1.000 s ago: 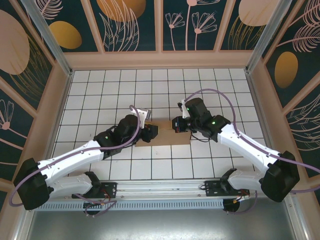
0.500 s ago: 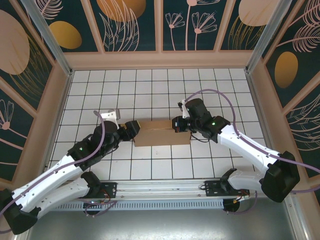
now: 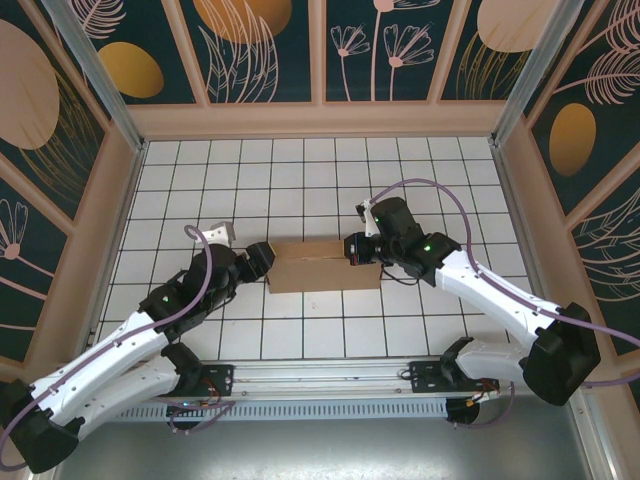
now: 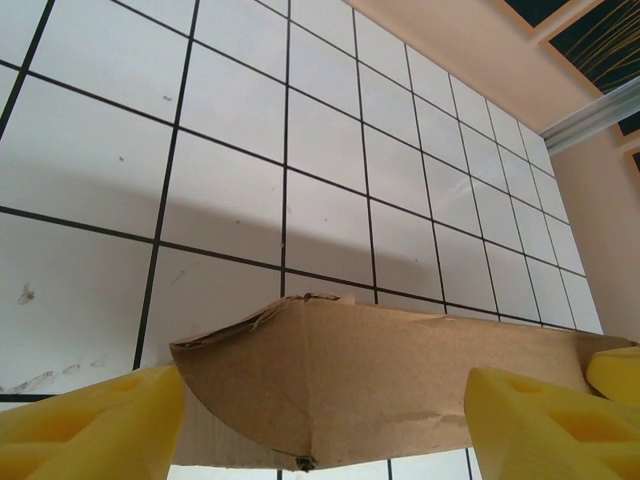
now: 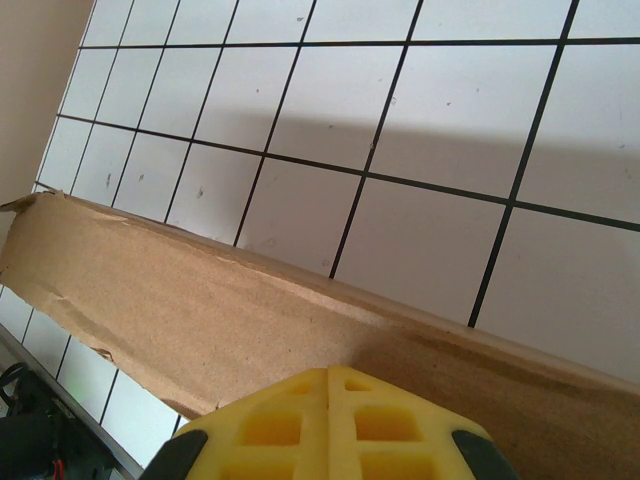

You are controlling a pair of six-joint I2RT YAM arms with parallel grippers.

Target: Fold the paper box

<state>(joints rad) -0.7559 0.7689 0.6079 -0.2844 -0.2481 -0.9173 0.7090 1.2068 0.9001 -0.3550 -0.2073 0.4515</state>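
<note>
So the paper box is sitting mid-table, long side running left to right. The left gripper is at its left end, wide open, with a yellow finger on either side of the cardboard and not clamping it. The right gripper sits at the box's far right corner, fingers pressed together. Farther back it's white gridded table.

Paper box on table, centre
</note>
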